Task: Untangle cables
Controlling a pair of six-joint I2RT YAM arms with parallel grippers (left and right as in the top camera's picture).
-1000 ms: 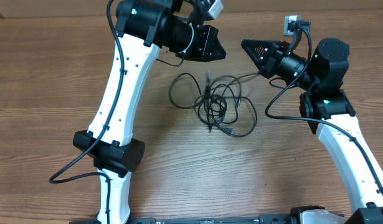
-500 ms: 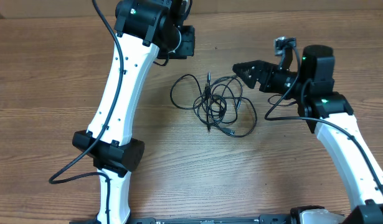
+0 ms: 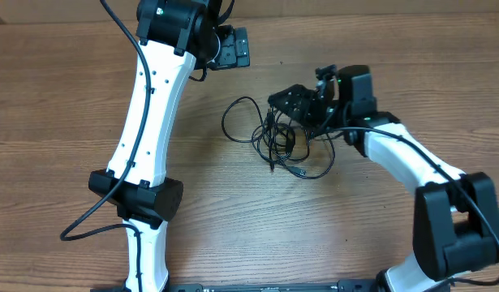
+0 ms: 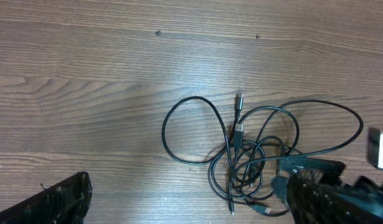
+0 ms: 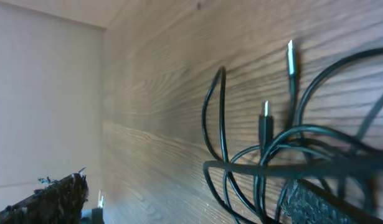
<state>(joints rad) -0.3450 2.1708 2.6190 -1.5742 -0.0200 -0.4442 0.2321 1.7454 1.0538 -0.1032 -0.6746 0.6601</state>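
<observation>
So the left arm [image 3: 148, 113] is standing up along the left side of the counter [image 3: 54, 122]. Its elbow is sitting low and its wrist is pointing in near the top of the overhead view. The left jaws are hanging wide apart with nothing in them, well apart from the cables [image 3: 275, 138].

The right arm [image 3: 395, 150] is angling in from the lower right toward the middle. The right jaws are spread wide too, hovering right over the upper right part of the tangle. Can't tell whether they're actually touching a strand.

The cables are lying mid-counter between the two arms as one loose knot of thin black cord. One loop is sticking out to the left and a bigger one is sweeping right.

The left wrist view is giving the cleanest look at the whole bundle from above. It's also picking up two tiny dark specks [image 4: 158, 33] on the wood.

The right wrist view is tipped low along the counter, so it's showing a silvery plug end [image 5: 289, 53] and a second plug up close. One strand is running across the gap near one finger.

That view is also catching the room, a plain beige wall [image 5: 48, 93] beyond the counter. The counter itself is looking like brown wood-grain planks.
</observation>
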